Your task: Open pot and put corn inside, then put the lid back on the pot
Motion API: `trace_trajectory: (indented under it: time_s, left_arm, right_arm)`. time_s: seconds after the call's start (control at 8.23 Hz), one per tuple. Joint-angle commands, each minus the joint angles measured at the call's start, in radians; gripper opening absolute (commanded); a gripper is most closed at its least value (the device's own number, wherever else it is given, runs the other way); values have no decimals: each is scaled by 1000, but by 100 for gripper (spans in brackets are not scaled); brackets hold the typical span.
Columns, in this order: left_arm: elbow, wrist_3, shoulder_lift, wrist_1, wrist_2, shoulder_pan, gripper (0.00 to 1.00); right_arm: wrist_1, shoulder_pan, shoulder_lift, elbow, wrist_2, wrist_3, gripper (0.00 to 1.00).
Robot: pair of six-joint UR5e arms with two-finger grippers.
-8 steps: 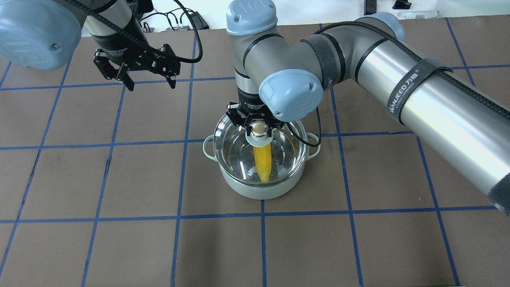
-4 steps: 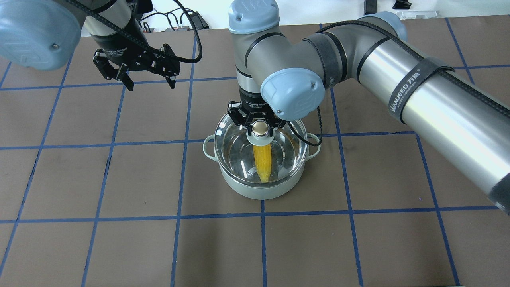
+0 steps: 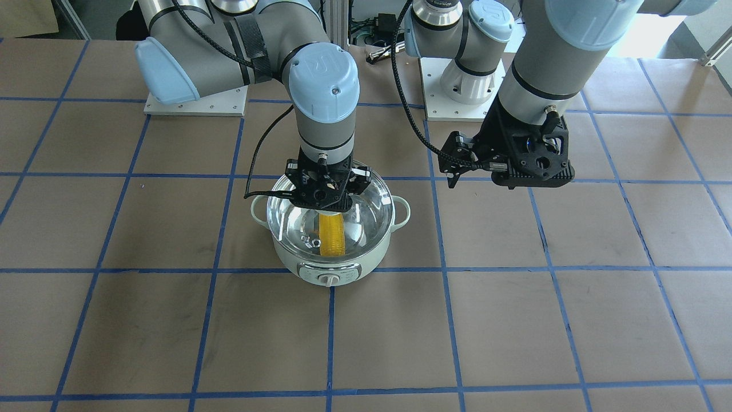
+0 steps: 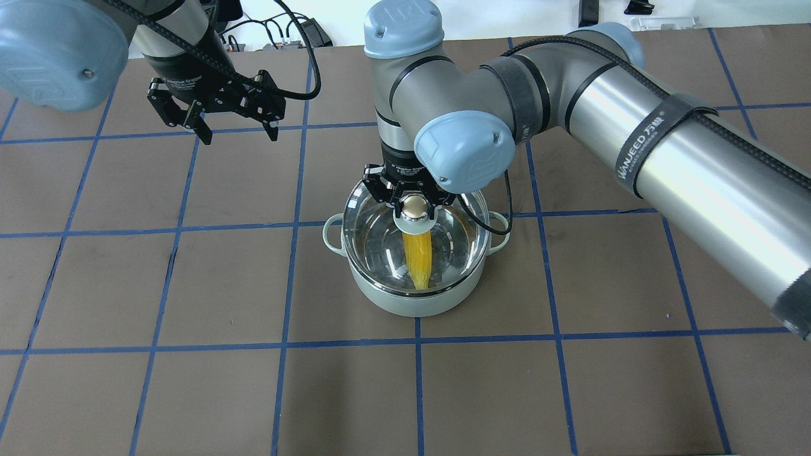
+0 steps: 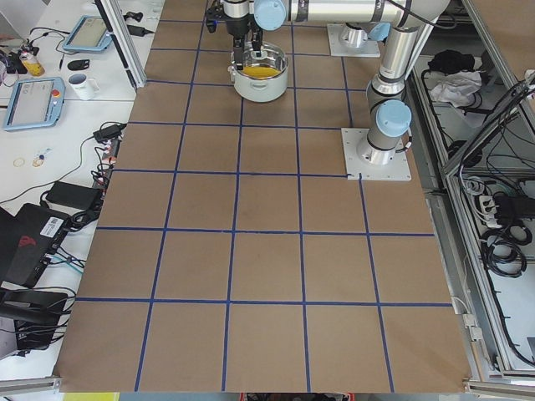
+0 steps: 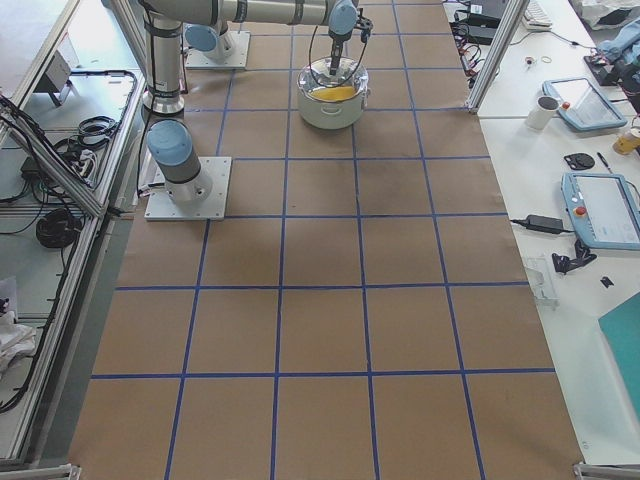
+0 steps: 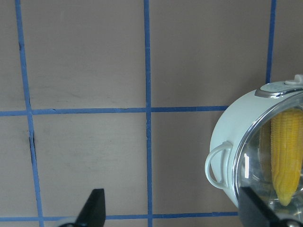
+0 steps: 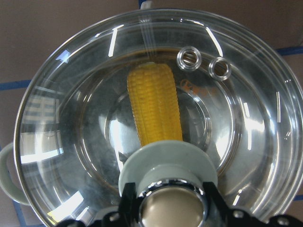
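Observation:
The pale mint-green pot (image 4: 415,303) stands at the table's middle, its dial panel (image 3: 329,276) facing away from the robot. The yellow corn (image 4: 418,256) lies inside it, seen through the glass. My right gripper (image 4: 413,204) is shut on the gold knob (image 8: 170,208) of the clear glass lid (image 4: 374,234). It holds the lid level over the pot's rim; I cannot tell whether it rests on it. My left gripper (image 4: 239,136) is open and empty, raised above the table to the far left of the pot. Its wrist view shows the pot (image 7: 236,123) and corn (image 7: 286,156) at the right edge.
The brown table mat (image 4: 190,285) carries a blue tape grid. The black cable near the pot loops from my right gripper's wrist up toward the arm. Side benches with tablets and a mug (image 6: 548,112) stand beyond the table's edge.
My right gripper has kept the lid at the same spot over the pot. The left gripper has not moved and stays open.

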Motion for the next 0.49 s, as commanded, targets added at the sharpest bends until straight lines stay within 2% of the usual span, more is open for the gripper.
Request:
trace_trajectory:
  time_s: [0.0,0.36]
  left_arm:
    - [0,0,0,0,0,0,100]
    - [0,0,0,0,0,0,100]
  right_arm:
    - [0,0,-1,1,0,5,34]
    - [0,0,-9,0,-5,12,34]
